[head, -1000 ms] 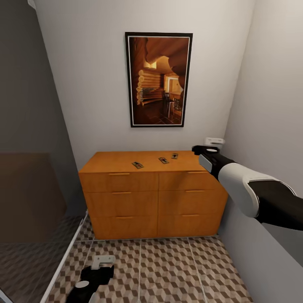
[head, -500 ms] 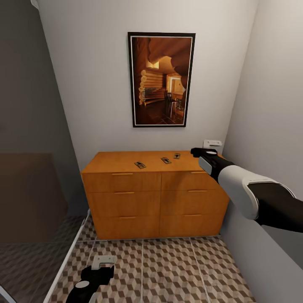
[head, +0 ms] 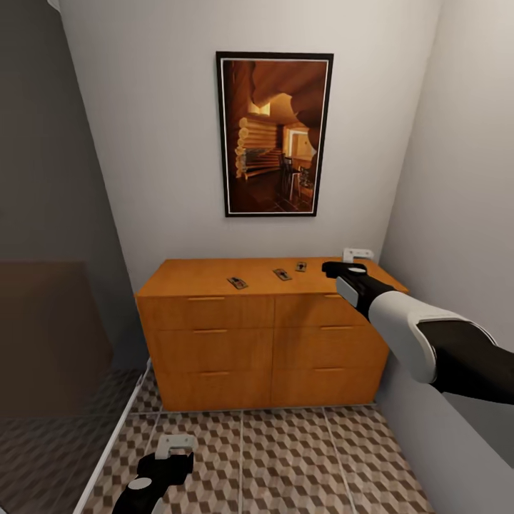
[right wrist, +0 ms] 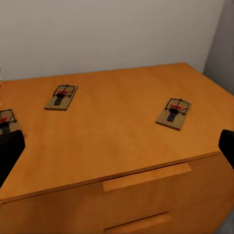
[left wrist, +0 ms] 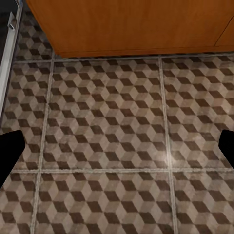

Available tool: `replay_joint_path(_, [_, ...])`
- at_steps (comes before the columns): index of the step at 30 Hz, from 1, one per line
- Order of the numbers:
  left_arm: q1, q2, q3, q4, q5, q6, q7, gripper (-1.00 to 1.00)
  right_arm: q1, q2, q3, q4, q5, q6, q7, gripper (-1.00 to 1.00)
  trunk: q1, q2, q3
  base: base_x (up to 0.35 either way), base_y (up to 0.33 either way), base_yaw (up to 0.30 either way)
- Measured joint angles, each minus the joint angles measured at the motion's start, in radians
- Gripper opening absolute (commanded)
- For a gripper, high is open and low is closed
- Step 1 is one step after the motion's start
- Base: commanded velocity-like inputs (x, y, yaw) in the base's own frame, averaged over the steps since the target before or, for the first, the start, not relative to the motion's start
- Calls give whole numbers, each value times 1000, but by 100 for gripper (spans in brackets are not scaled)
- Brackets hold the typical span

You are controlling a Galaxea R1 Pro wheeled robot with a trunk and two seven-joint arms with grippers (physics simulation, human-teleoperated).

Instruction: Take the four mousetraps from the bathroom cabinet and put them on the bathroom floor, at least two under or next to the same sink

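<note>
Mousetraps (head: 283, 273) sit flat on the cabinet (head: 214, 275) top, right claw (head: 355, 258) wide open and empty, so drop square over the nearest and pinch its edges.

**Four mousetraps flat on the cabinet top**

The cabinet (head: 264, 335) is a low, wide orange-brown sideboard with drawer fronts and slim bar handles, standing against the wall on the bathroom floor (head: 285, 457), whose tiles carry a brown, beige and white cube pattern. Four mousetraps lie flat on its top, well apart: one (head: 238, 283) toward the left, one (head: 283, 273) in the middle, one (head: 300, 266) nearest the wall, one further right. Each is a small tan board with dark wire and a red mark.
</note>
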State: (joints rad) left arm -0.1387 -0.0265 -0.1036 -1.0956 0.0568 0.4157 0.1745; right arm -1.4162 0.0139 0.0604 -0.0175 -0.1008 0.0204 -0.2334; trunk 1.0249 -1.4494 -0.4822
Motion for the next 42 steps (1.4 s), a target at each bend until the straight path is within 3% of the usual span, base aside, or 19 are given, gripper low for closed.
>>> replay_joint_path(11, [0,0,0,-1,0,-1,-1,100,4,0,0,0,1,0,54,100,0,0,0,15,28,0])
replay_joint_path(42, [0,-1,-2,1,0,-2,-1,100,13,-3,0,0,2,-2,57,100,0,0,0,0,47,0])
